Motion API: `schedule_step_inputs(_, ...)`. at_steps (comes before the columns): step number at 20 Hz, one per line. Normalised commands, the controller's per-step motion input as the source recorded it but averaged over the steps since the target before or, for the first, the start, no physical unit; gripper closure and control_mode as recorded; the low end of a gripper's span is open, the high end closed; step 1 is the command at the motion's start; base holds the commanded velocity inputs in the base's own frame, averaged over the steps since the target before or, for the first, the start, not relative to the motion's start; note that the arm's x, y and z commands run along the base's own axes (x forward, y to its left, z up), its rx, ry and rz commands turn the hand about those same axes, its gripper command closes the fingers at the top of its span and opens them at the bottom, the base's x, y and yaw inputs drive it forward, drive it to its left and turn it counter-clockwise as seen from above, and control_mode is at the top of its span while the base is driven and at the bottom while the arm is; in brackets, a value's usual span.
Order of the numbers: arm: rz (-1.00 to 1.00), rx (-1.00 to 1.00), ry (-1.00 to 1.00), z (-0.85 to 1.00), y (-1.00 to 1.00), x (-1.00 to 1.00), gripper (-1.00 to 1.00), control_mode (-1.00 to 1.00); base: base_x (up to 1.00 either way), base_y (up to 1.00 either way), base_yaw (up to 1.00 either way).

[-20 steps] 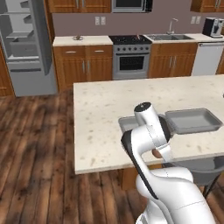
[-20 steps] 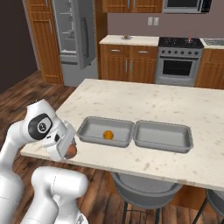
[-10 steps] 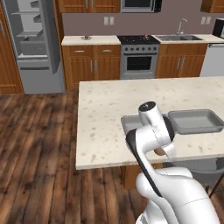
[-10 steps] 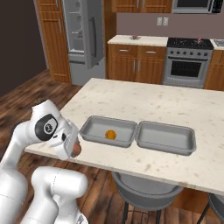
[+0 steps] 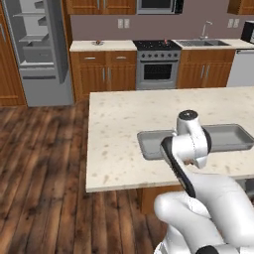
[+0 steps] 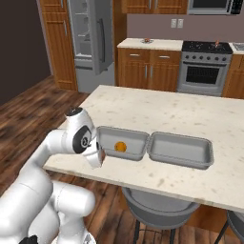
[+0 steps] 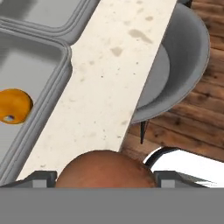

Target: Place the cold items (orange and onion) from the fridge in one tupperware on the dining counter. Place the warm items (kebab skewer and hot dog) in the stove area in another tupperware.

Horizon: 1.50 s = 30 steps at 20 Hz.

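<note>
The jaws hold the onion (image 7: 105, 168) at the tabletop (image 7: 109, 83) edge; let go early, it misses the tub (image 6: 125, 138) with the orange (image 7: 14, 106).

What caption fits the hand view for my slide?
Gripper holds the onion over the counter edge, beside the orange.

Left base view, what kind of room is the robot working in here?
A home kitchen, by the look of it: a stove set between wooden cabinets, a fridge with its door open, and a stone-topped dining counter holding two grey tupperware trays.
</note>
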Motion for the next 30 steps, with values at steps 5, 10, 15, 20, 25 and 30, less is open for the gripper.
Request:
schedule_step_inputs(5, 0.12, 0.25, 0.09, 0.47, -0.53, 0.72, 1.0, -1.0, 0.0, 0.0, 0.0)
schedule_step_inputs(10, 0.13, 0.27, 0.19, 0.74, -0.44, 0.72, 1.0, -1.0, 0.0, 0.0, 0.0)
schedule_step_inputs(15, 0.07, 0.07, 0.14, 0.2, 0.1, 0.84, 1.0, -1.0, 0.0, 0.0, 0.0)
schedule_step_inputs(20, 0.0, 0.0, 0.01, -0.09, 0.54, 0.7, 1.0, -1.0, 0.0, 0.0, 0.0)
schedule_step_inputs(25, 0.0, 0.0, -0.06, -0.33, 0.47, 0.53, 1.0, -1.0, 0.0, 0.0, 0.0)
schedule_step_inputs(30, 0.0, 0.0, -0.18, -0.42, 0.14, 0.28, 1.0, -1.0, 0.0, 0.0, 0.0)
